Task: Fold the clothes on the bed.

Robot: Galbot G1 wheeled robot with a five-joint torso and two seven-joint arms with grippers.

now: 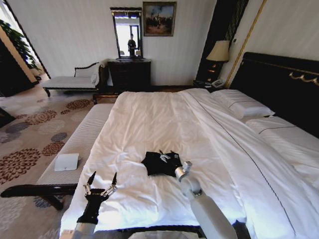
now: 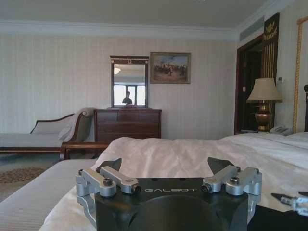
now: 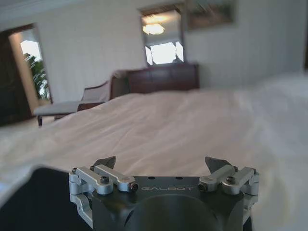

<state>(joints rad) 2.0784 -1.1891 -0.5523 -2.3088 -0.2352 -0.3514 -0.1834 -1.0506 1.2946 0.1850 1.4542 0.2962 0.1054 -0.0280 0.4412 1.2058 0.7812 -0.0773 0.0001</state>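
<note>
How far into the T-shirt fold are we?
Done: hard to say; the black T-shirt lies as a small bunched shape on the white bed, not a neat fold. In hand: the right gripper is open and over the shirt, holding nothing; the left gripper hovers open near the bed's foot edge, clear of the shirt. Left: a tidy fold.

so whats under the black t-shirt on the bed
The black T-shirt lies on the bed's white duvet, with the open right gripper over it. Whatever sits beneath the shirt itself is covered.
</note>
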